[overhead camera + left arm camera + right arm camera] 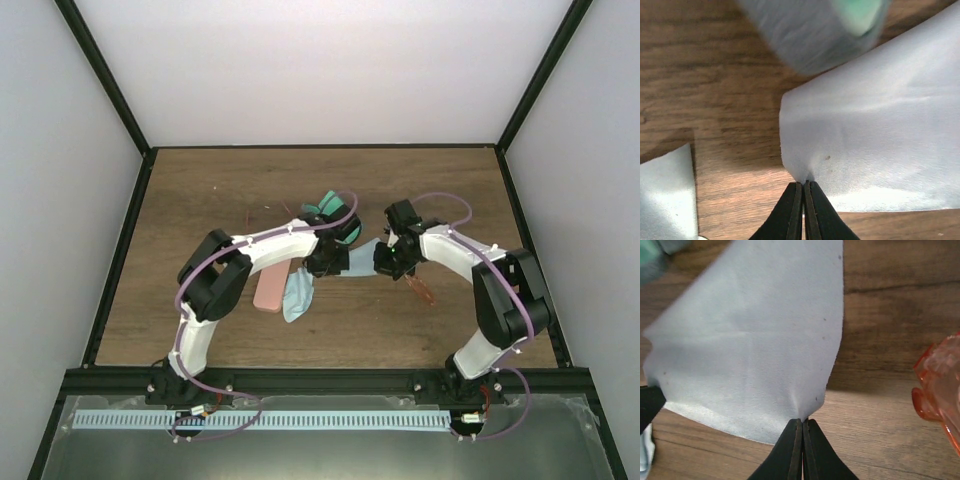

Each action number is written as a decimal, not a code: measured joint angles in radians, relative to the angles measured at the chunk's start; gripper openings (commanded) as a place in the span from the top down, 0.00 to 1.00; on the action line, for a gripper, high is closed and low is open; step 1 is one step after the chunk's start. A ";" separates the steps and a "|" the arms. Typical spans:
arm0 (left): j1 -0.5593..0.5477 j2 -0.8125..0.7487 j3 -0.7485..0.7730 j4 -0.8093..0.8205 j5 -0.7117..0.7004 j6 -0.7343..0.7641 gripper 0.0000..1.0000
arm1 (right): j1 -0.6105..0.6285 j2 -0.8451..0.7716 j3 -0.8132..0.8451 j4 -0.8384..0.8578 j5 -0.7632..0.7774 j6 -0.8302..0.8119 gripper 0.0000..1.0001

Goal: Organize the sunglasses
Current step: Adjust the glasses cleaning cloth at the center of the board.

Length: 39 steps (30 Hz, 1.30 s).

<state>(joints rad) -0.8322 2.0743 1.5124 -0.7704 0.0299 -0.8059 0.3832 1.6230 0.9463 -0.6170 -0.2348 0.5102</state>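
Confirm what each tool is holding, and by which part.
One thin light blue cloth: left tool pinches one corner, right tool another corner.

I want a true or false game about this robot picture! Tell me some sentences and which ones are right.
1. The left tool pinches the light blue cloth. True.
2. The right tool is wide open. False: it is shut on the same cloth.
3. The orange sunglasses lie on the table beside the right tool. True.
4. The pink case is lifted in the air. False: it lies on the table.
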 measured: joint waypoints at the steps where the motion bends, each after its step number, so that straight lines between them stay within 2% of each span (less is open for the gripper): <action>1: 0.000 -0.001 0.018 -0.016 0.000 0.003 0.96 | 0.000 -0.006 0.010 -0.012 0.000 0.000 0.99; 10: 0.008 -0.001 0.266 -0.093 -0.011 0.033 0.96 | 0.000 -0.004 0.222 -0.074 0.000 -0.006 0.99; 19: 0.066 0.029 0.513 -0.184 -0.031 0.060 0.96 | 0.000 0.066 0.428 -0.137 0.003 -0.026 0.99; 24: 0.087 0.034 0.572 -0.215 -0.043 0.069 0.96 | 0.000 0.073 0.518 -0.161 0.003 -0.031 0.99; 28: 0.087 0.026 0.534 -0.216 -0.048 0.073 0.96 | 0.000 0.065 0.499 -0.161 -0.002 -0.031 0.99; 36: 0.082 -0.076 0.188 -0.164 -0.037 0.059 0.96 | 0.000 -0.042 0.244 -0.141 -0.014 -0.018 0.99; 39: 0.071 -0.110 0.105 -0.138 -0.020 0.048 0.96 | 0.000 -0.084 0.169 -0.134 -0.028 -0.010 0.99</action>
<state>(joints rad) -0.7609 1.9640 1.6173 -0.9089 0.0097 -0.7582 0.3832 1.5394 1.1152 -0.7513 -0.2630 0.4999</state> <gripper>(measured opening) 0.043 0.010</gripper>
